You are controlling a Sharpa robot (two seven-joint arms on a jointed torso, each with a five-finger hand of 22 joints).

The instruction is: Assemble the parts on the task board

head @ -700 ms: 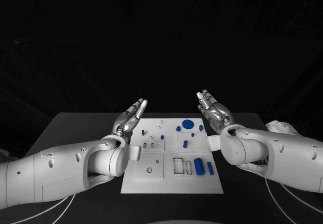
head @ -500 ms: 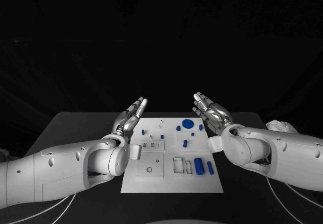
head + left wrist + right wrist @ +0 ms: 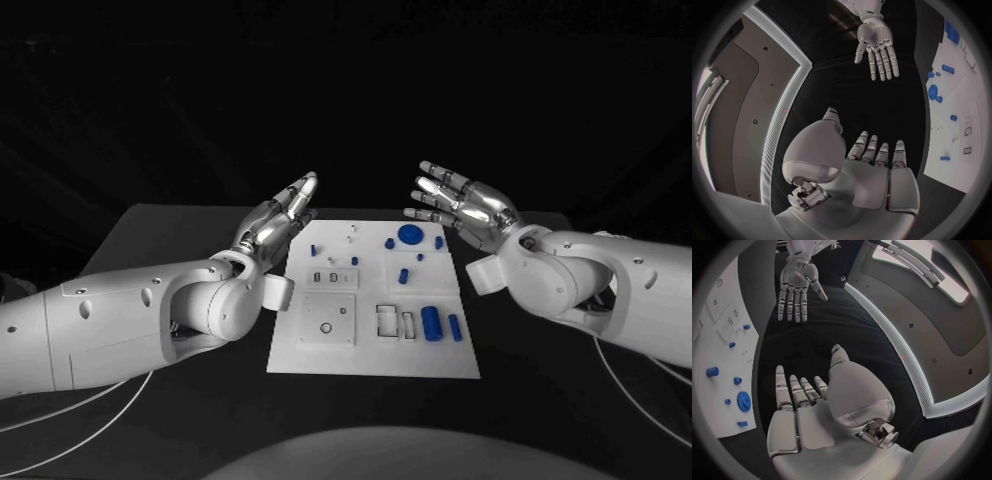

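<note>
**Two empty robot hands raised over the board, nothing picked yet**

Both arms are lifted above the far end of the task board (image 3: 372,355), which lies in the lower middle of the head view on the black desk (image 3: 173,225). The left robot hand (image 3: 284,215) stands just left of centre, fingers straight and close side by side, palm turned inward, holding nothing. The right robot hand (image 3: 464,203) sits right of centre with its fingers fanned apart, also empty. Neither touches the board.

The parts are all loose on the white plate: a round blue gear (image 3: 410,235) near the board's upper edge, a blue peg (image 3: 389,243) just left of it, some small blue pieces (image 3: 405,274) below that, and two blue cylinders, a thick one (image 3: 431,324) and a thin one (image 3: 454,327), lying side by side at the lower right. Pale square recesses (image 3: 329,326) show on the board's left half.

From where I stand, the step is the first reach. I would judge the right hand best placed for the blue pieces, since most of them lie on its side. To do it well it should come down from above, palm turned to the plate, fingers kept apart until they straddle one piece only. The two cylinders lie so close that a wide grasp could drag both. Being round, they may roll if nudged sideways. The left hand would do well to stay clear or steady the board's edge.
</note>
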